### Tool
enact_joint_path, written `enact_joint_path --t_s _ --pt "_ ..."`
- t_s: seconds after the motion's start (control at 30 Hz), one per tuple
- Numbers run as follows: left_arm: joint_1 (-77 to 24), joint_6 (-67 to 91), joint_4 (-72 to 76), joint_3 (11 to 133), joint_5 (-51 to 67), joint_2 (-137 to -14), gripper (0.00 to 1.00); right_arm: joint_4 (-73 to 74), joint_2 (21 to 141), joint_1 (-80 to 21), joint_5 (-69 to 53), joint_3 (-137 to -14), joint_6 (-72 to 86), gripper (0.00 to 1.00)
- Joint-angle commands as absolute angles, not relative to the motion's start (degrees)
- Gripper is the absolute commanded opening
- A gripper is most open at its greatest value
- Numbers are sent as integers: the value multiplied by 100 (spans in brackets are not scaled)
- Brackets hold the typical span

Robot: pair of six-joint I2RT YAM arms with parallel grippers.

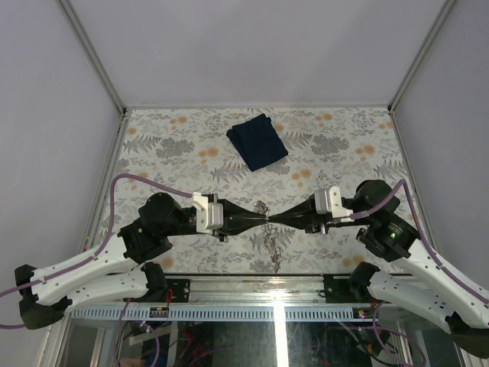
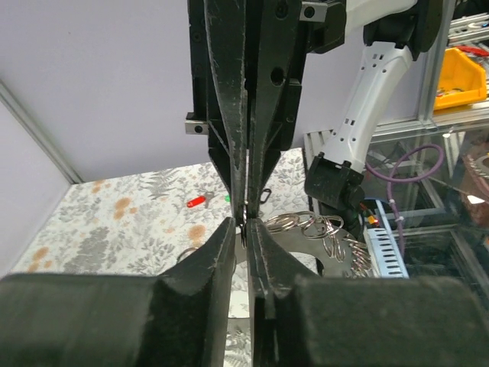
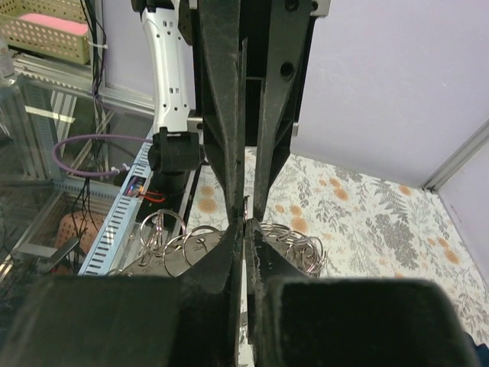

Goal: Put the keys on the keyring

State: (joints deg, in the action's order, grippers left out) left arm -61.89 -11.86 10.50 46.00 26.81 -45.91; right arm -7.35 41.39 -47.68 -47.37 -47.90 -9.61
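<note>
Meeting nose to nose over mid-table with left gripper (image 2: 243, 226) and right gripper (image 3: 244, 228), tips touching or nearly so. Reading right as clamped fully closed. Reading left as a hairline slit between jaws; can't tell whether gripping or just ajar. Can't confirm any thin piece in either pinch from the wrist views.

Locating silvery-grey metal keyring (image 2: 309, 224), a bunch of overlapping wire loops, right at the tips: 3–4 o'clock in left wrist view, spilling to 9 and 3 o'clock in right wrist view. Can't tell whether lying flat or hanging. Spotting tiny red-headed key (image 2: 196, 202) and green speck (image 2: 227, 199), likely another key head, on floral-patterned table (image 1: 344, 145) at 10 o'clock from the tips in left wrist view. Both apart from the loops, not threaded.

Risks, judged:
- dropping any pinched piece, given the slack left side
- tangling or dragging loops on any sideways pull, given so much overlap
- knocking finger on finger, given no gap between tips
- fumbling a key pick, given tiny heads and a pinch point hidden behind own fingers

Room, top view: open toward 10, 12 and 2 o'clock. Dark blue folded cloth (image 1: 257, 142) at 12, well apart. Tight at 6 o'clock, near table edge close by. Pale enclosure walls (image 1: 46, 115) at 9 and 3, well apart.
</note>
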Motion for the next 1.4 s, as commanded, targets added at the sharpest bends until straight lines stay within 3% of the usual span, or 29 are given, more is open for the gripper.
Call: enact_joint_path --t_s 0.0,0.43,1.37 --pt "-6206 -1409 1094 4972 2326 -4531 16 -87 4109 -4798 -4605 -5314 -1461 0" --pt "-6207 -1588 601 5112 2187 -4624 26 200 4117 -4798 -4498 -5500 -1644 0" --pt "-6208 -1479 371 5147 2466 -4702 27 173 4121 -4798 -4078 -5468 -1754 0"
